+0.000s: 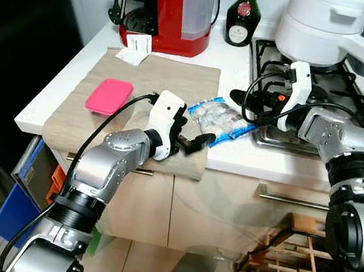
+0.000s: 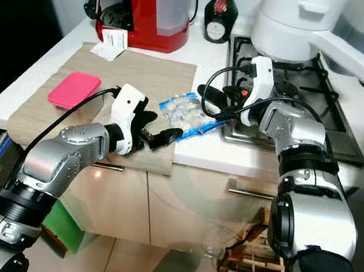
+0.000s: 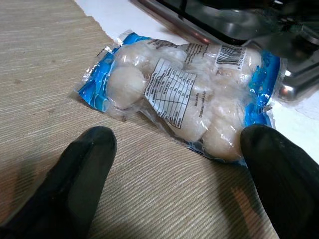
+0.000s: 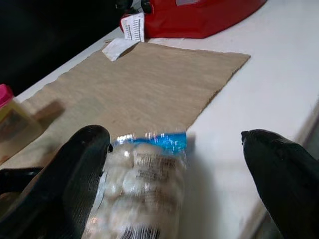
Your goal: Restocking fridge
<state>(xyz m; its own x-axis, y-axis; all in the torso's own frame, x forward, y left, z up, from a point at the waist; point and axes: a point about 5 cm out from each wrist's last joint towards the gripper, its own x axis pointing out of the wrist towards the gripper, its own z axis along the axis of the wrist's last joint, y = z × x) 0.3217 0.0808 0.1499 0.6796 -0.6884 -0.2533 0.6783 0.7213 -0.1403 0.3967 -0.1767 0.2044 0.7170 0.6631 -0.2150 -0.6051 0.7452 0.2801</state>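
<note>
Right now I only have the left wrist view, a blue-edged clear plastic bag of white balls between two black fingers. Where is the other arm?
Observer: The right gripper is at the bag's far end, by the steel gas hob, fingers open.
Operator: Is the bag wholly on the mat?
Observer: No. One end lies on the beige woven mat, the other on the white counter.
Operator: Anything else on the mat?
Observer: A flat pink case, on the robot's left of the left gripper.
</note>
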